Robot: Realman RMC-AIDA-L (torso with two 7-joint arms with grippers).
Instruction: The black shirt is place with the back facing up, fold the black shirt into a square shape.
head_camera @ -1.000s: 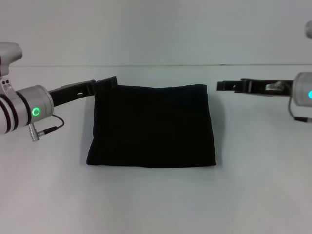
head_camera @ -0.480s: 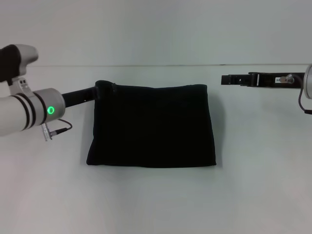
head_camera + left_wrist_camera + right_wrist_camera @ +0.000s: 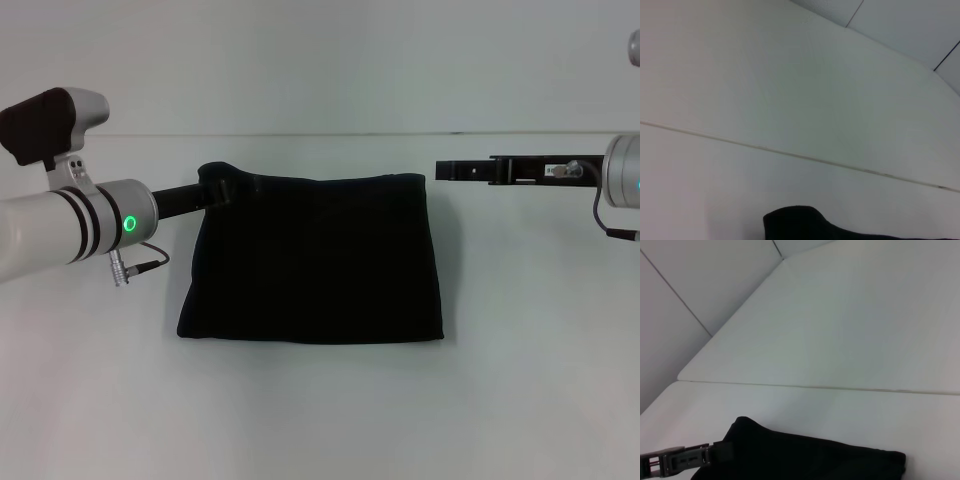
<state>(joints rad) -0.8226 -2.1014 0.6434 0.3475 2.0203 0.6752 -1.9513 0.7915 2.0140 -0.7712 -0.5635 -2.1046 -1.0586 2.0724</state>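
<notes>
Left black hard-fingered gripper [image 3: 222, 183]: at far-left corner of the plain black soft cloth shirt [image 3: 312, 258], approx. 10 o'clock from cloth centre (head view). Tip overlaps a small raised bump of fabric at that corner; fingers merge with the dark cloth, so whether they are closed on it or spread cannot be told. White cylindrical forearm w/ green ring light extends out toward 9 o'clock.

Right black slim gripper [image 3: 447, 170]: just off the far-right corner of shirt, approx. 2 o'clock from cloth centre, apart from the fabric w/ a narrow strip of the white flat table [image 3: 320, 410] between. Seen edge-on; finger spacing cannot be told. Nothing visibly held.

Shirt: folded to a near-rectangular block, lying flat at table centre, long edges running 9–3 o'clock, near edge slightly wider than far edge. No lettering visible on upper face.

Left wrist view: only the raised cloth corner [image 3: 795, 222] against the table. Right wrist view: far edge of shirt [image 3: 805, 455] w/ the left gripper [image 3: 675, 460] at its opposite corner, touching the cloth.
</notes>
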